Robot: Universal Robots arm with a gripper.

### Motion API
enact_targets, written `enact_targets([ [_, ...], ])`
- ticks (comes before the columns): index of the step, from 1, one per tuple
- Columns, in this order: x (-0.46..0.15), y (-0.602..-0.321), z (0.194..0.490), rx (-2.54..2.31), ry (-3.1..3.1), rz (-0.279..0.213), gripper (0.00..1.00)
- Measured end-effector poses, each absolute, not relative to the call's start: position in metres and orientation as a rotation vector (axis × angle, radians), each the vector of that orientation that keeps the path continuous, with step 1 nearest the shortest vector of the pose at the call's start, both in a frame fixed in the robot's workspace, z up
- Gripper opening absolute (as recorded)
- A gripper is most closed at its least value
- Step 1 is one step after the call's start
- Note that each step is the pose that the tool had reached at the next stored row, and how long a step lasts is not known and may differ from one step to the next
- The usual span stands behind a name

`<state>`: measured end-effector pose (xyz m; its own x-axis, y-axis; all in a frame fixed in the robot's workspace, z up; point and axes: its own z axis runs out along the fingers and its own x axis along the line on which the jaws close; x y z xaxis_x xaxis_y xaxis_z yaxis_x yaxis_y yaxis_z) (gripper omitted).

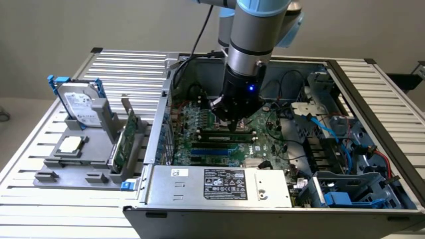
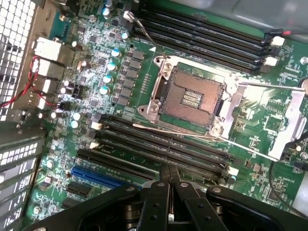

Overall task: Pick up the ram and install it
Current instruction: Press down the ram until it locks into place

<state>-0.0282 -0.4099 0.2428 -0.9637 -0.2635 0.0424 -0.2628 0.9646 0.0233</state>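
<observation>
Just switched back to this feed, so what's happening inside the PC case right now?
The robot arm's gripper is down inside the open computer case, its jaws shut, right over the black memory slots beside the empty CPU socket. A green ram stick lies along the slots under the gripper. Whether it is fully seated can't be told.

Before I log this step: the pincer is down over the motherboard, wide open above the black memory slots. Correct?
Not quite. The pincer is shut, not wide open: the wrist view shows its fingertips pressed together. The rest holds: it is down over the motherboard, above the black memory slots.
</observation>
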Motion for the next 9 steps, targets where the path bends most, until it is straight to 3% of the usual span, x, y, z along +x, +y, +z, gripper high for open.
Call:
enact_targets([
  [9,-0.0282,-0.4099,0.2428,0.214,-3.090,-0.031,0.11],
])
